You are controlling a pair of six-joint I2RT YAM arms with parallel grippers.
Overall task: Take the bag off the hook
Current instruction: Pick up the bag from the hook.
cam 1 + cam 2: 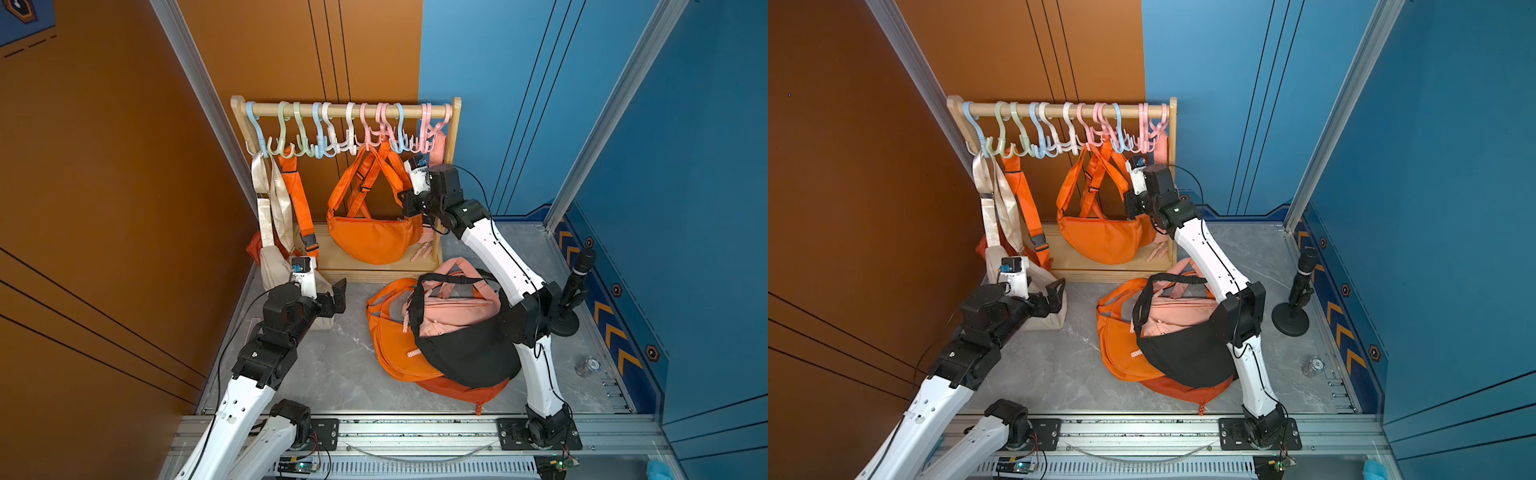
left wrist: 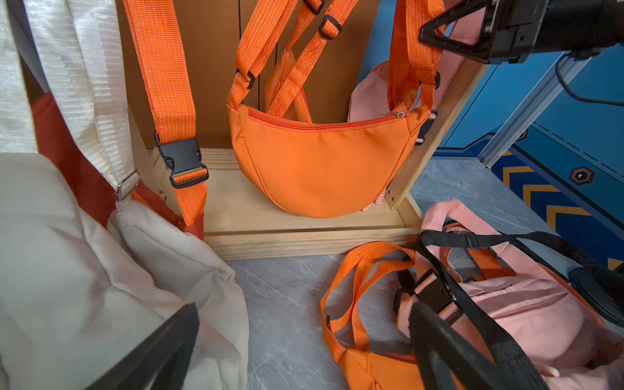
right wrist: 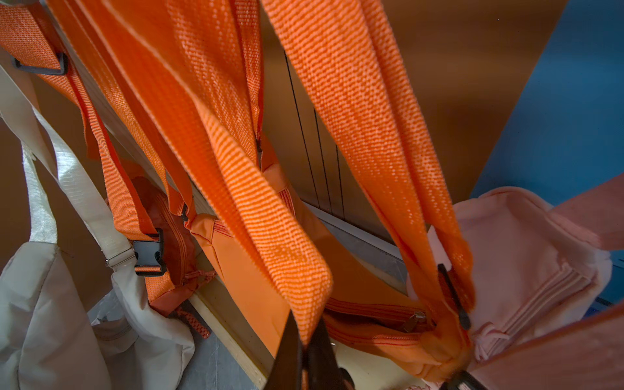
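An orange crescent bag hangs by its straps from a pink hook on the wooden rack's rail. My right gripper sits at the bag's right side, above its body, shut on one orange strap; the webbing is pinched between the black jaws. My left gripper hovers low over the table by the rack's left end, open and holding nothing.
A cream bag and an orange buckled strap hang at the rack's left end. A pile of orange, pink and black bags lies under my right arm. A microphone stand is at the right.
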